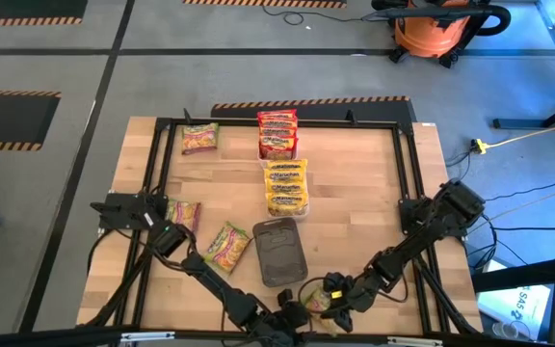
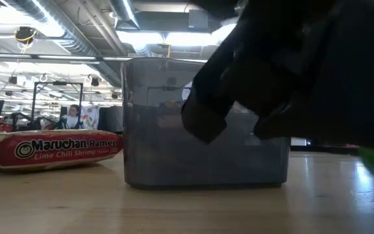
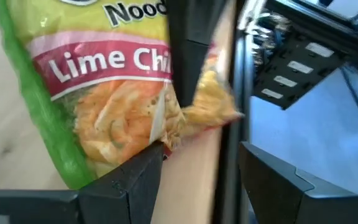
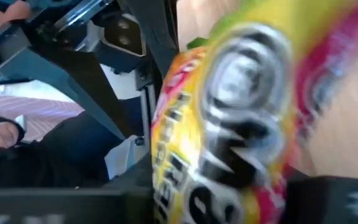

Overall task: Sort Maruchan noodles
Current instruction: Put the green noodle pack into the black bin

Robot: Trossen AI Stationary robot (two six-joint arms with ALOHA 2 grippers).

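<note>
A green, pink and yellow Maruchan packet [image 1: 314, 301] sits at the table's near edge, between both grippers. My right gripper [image 1: 328, 301] comes from the right and is shut on it; the packet [image 4: 229, 124] fills the gap between its fingers. My left gripper [image 3: 197, 168] stands open just beside it. The packet's crumpled corner [image 3: 166, 140] ends at one left finger, and I cannot tell if they touch. Red packets [image 1: 277, 133] and yellow packets [image 1: 285, 185] lie in trays at the far middle. Three more green-and-pink packets [image 1: 199, 138] [image 1: 183, 214] [image 1: 227, 244] lie flat on the left. My right gripper pinches the packet between its two fingers. One dark finger [image 3: 191, 56] lies across the printed face [image 3: 148, 59], near the packet's crumpled side edge [image 3: 219, 102]. The fingers come slanting down from the table's right. The frames do not show whether the packet is clear of the table.
A dark empty tray [image 1: 279, 253] stands just beyond the grippers; in the low view it rises as a grey box [image 2: 203, 130] beside a Lime Chili Shrimp packet [image 2: 50, 149]. A black frame [image 1: 408, 173] borders the table. Bare wood lies at the right.
</note>
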